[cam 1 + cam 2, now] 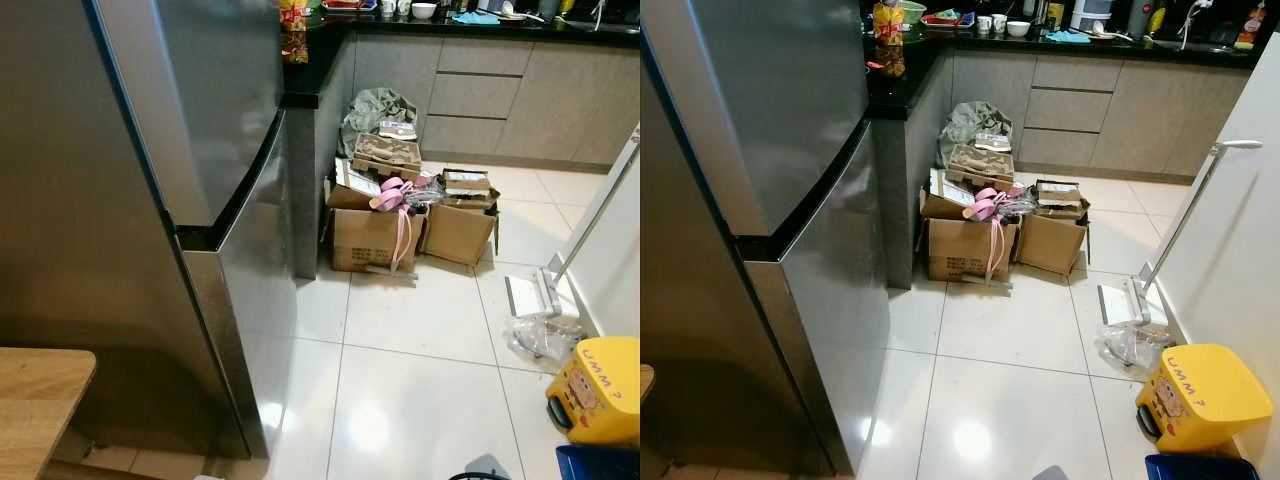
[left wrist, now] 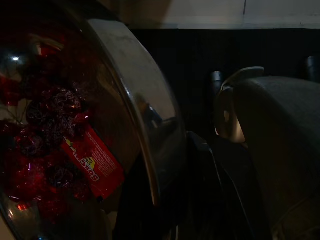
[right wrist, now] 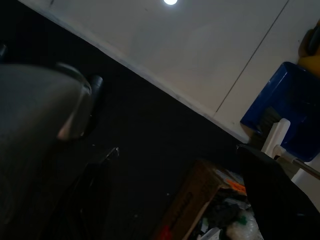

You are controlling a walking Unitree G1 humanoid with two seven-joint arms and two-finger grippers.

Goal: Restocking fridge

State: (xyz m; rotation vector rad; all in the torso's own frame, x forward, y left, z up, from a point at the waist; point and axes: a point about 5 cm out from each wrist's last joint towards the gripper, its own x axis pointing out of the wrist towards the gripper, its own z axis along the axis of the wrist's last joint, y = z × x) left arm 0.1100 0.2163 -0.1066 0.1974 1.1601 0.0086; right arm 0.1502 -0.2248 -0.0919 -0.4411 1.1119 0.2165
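Brushed steel fridge [image 1: 150,200] stood shut, doors smooth, dull-reflective. Right of fridge: black counter end [image 1: 312,60], then open cardboard boxes [image 1: 372,235] on glossy white tile floor [image 1: 420,330]. Further right: yellow plastic bin [image 1: 598,388].

Left wrist view: clear tub of red wrapped items [image 2: 60,145], dim; left gripper hold on it — cannot tell. Right gripper state — cannot tell.

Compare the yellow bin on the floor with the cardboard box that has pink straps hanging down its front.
The yellow bin is bright, smooth plastic with a cartoon face and lettering; the cardboard box is dull brown with dark print. The bin's lid is shut, while the box stands open, heaped with things, pink straps trailing down it. The bin sits by the white wall on the right; the box sits against the dark counter's end. Both rest on the white tiled floor.
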